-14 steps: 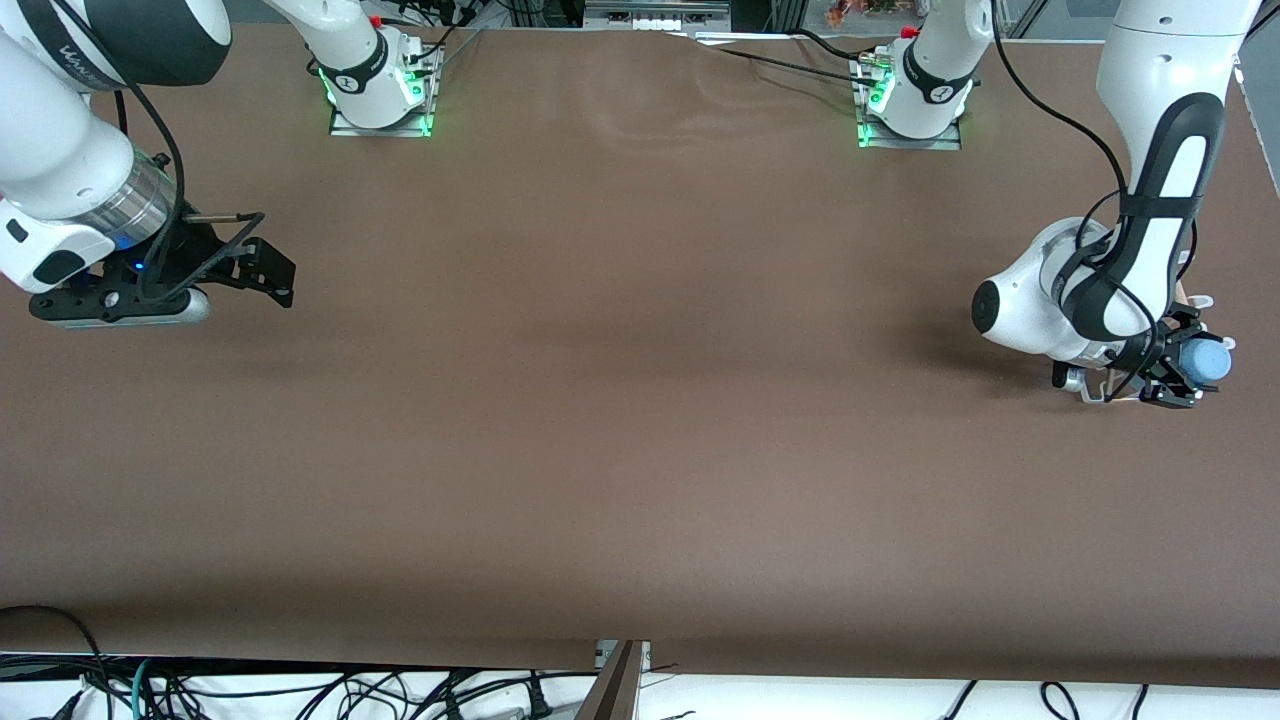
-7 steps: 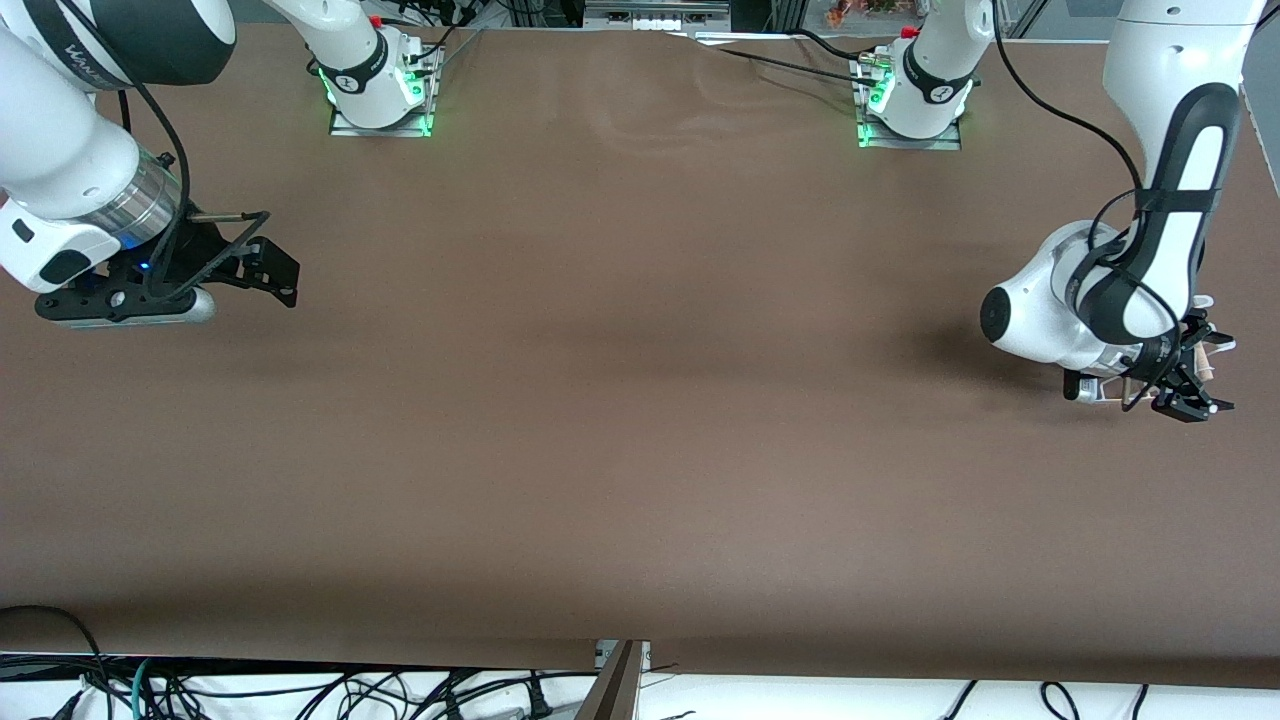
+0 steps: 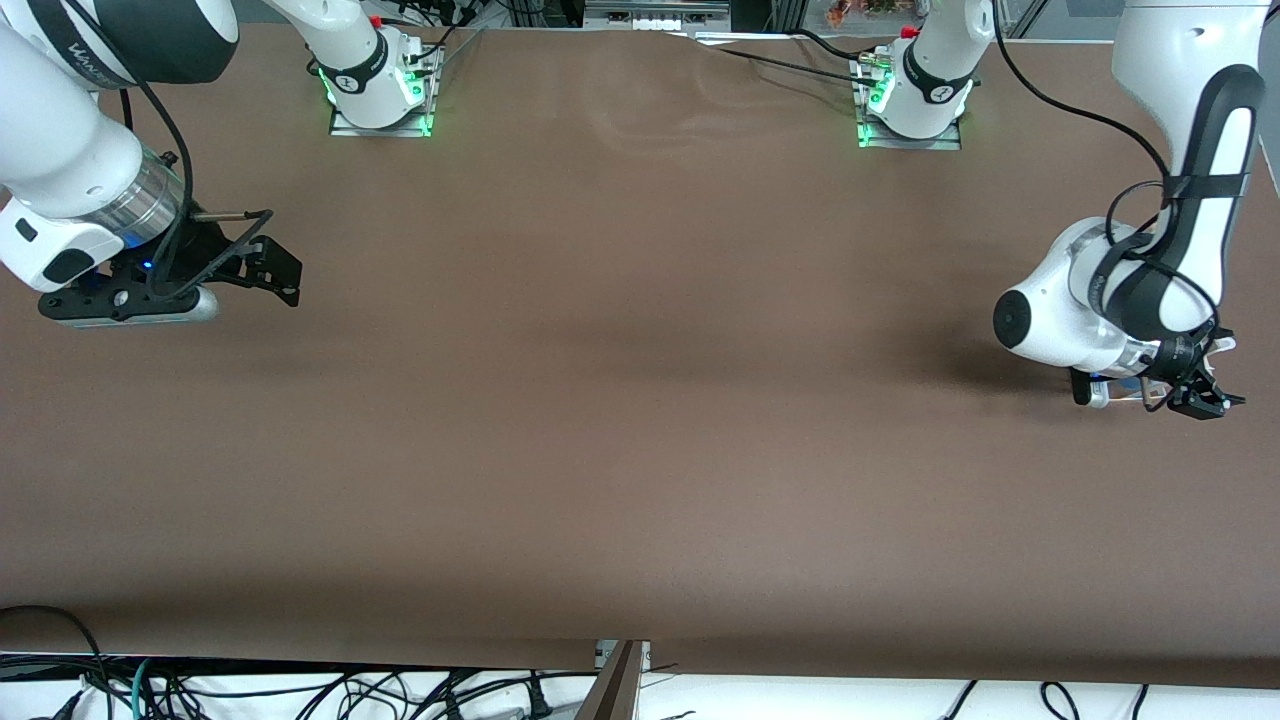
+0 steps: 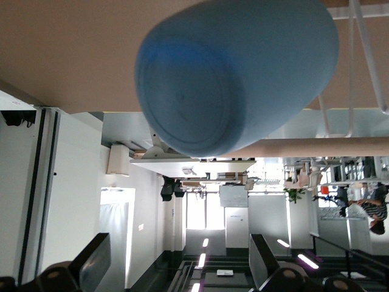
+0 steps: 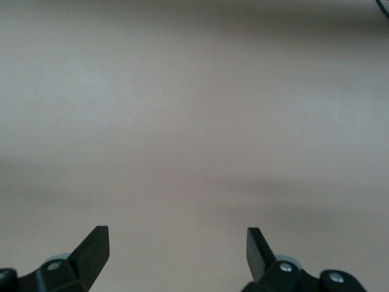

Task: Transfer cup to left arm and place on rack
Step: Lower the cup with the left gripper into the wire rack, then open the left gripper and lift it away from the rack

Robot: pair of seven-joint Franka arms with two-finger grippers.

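The desk (image 3: pixel 640 400) is bare apart from the rack, which stands close to its edge at the left arm's end. The right arm (image 3: pixel 70 170) waits over the right arm's end, w/ the right gripper (image 5: pixel 176 234) spread and nothing in it. The left arm (image 3: pixel 1090 310) is bent low over the rack (image 4: pixel 364 55), so little of it shows from the front. The cup (image 4: pixel 237 73) is seen lying on the rack's wires and wooden dowel (image 4: pixel 316 147), base toward the left wrist cam. The left gripper (image 4: pixel 178 249) is released, clear of the cup. Placement is judged done, so a retreat is called for. It should be made slowly and straight back, jaws wide, so no wire is snagged and the cup isn't rolled off.
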